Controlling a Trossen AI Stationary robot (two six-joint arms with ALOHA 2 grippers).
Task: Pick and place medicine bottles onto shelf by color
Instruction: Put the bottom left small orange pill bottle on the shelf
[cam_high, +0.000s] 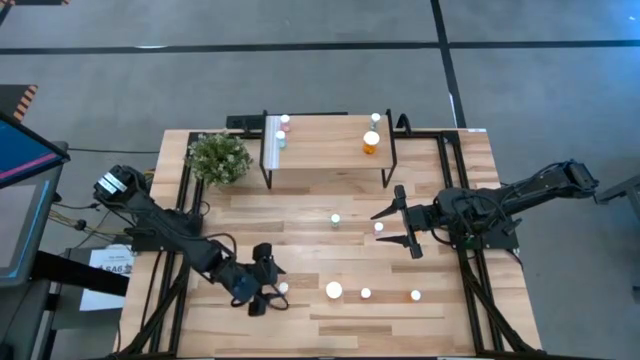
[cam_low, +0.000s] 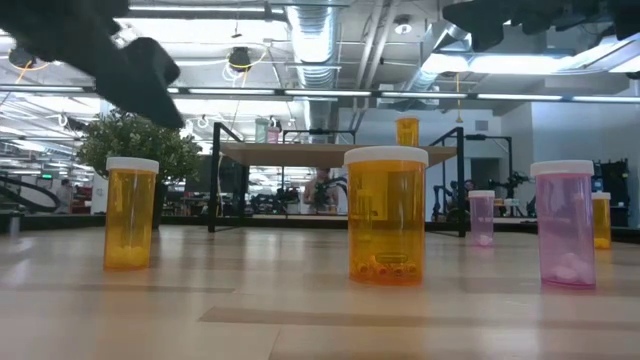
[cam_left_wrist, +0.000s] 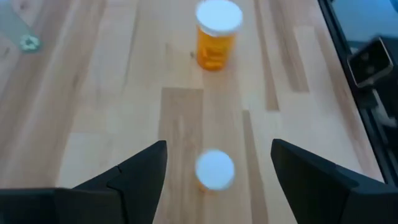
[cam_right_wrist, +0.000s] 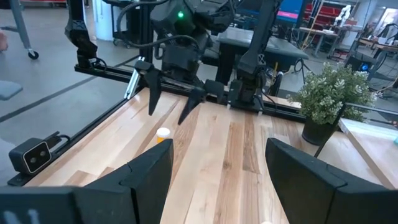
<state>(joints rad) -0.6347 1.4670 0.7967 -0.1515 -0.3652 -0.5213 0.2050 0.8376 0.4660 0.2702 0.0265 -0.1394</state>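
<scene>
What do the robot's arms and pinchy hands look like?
Both arms are dark, almost black, built from chunky jointed links. The left arm has black cables running along it and a white-labelled block near its base. The left gripper and right gripper each end in two flat, pointed black fingers, like little wedges. A green light glows on the left arm's wrist.

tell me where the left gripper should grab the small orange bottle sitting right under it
Grip the small orange bottle around its round body just below the white cap, coming straight down. It stands upright on the table, apart from the wider orange bottle, and the left gripper is open with a finger on each side.
</scene>
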